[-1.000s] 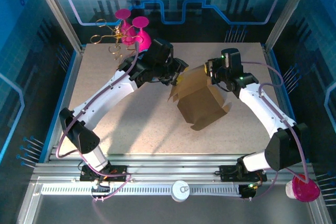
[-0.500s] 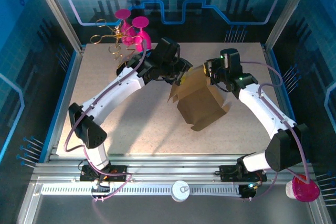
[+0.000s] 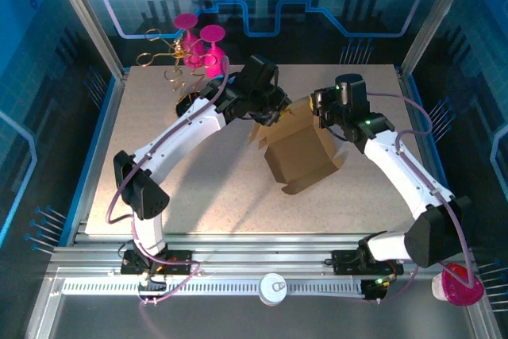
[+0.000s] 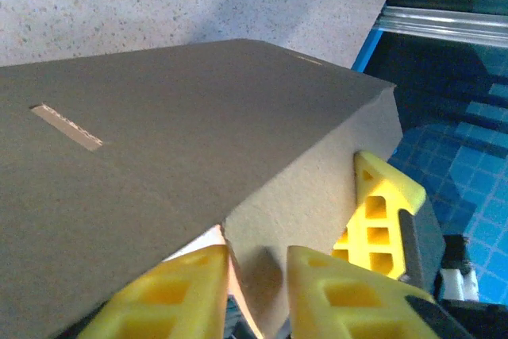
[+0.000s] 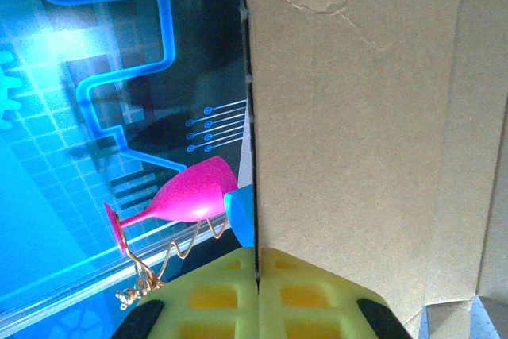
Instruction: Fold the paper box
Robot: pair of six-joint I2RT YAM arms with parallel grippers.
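The paper box (image 3: 300, 152) is held tilted over the middle of the table (image 3: 198, 188), one edge pinched by the right claw (image 3: 321, 109). The left claw (image 3: 274, 114), spread around a side flap, has been brought closer, so folding of that flap is judged underway.

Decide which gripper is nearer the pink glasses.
Left. The left gripper sits right of the pink glasses, at the paper box; the right gripper holds the box farther right.

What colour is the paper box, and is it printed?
Plain brown, unprinted. The paper box shows best in the right wrist view.
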